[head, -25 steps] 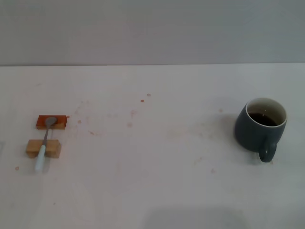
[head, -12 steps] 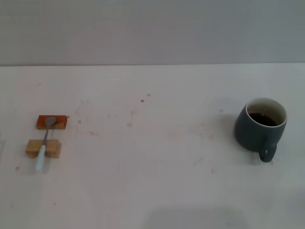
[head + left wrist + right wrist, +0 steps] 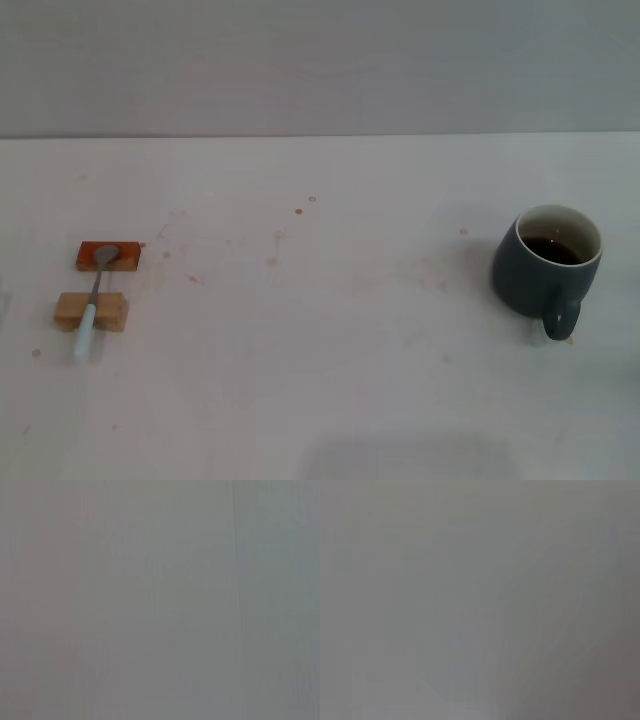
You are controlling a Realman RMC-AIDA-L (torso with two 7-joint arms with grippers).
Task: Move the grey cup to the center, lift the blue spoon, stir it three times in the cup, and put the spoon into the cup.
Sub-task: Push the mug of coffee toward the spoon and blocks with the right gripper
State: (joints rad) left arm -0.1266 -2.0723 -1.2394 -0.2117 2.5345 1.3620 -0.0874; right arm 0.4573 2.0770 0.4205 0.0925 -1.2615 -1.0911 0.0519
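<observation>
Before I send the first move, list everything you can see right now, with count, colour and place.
grey cup: one, dark slate-grey with off-white inside, dark liquid in it, on the robot's right side of the table, handle toward the robot.
blue spoon: one, grey metal with pale blue handle, on the left, bowl on the red-brown block, shaft across the tan block.
red-brown block: one, left side, farther from the robot.
tan block: one, just nearer than it.
table: one, white, faintly stained.
End effectors: neither in view; both wrist views show only blank grey.
</observation>
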